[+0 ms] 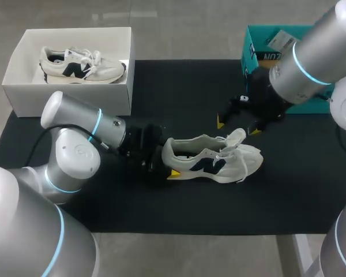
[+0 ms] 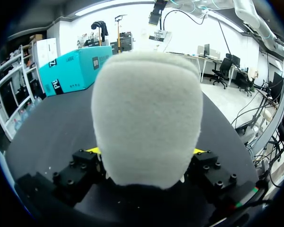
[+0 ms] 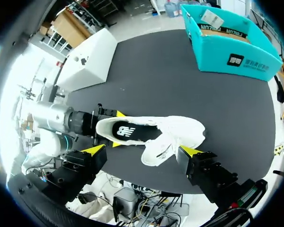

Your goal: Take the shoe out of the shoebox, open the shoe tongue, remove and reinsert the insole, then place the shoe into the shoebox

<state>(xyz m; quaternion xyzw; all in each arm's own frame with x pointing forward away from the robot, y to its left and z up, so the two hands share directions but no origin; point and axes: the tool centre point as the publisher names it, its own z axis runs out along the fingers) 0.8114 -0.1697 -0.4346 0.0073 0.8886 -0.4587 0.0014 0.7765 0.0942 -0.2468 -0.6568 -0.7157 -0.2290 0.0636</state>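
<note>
A white sneaker (image 1: 213,157) with a dark side logo lies on its sole on the black mat (image 1: 179,92), toe to the right. My left gripper (image 1: 164,164) is shut on its heel; in the left wrist view the heel (image 2: 146,118) fills the space between the two yellow tips. My right gripper (image 1: 237,127) hangs open just above and behind the tongue and laces. From the right wrist view the sneaker (image 3: 180,130) lies ahead of the spread fingers of my right gripper (image 3: 142,151), its dark insole (image 3: 128,131) showing and its tongue (image 3: 157,150) flopped outward.
A white shoebox (image 1: 69,98) at the back left holds a second matching sneaker (image 1: 81,64). A teal box (image 1: 265,43) stands at the back right, close behind my right arm. The black mat covers most of the table.
</note>
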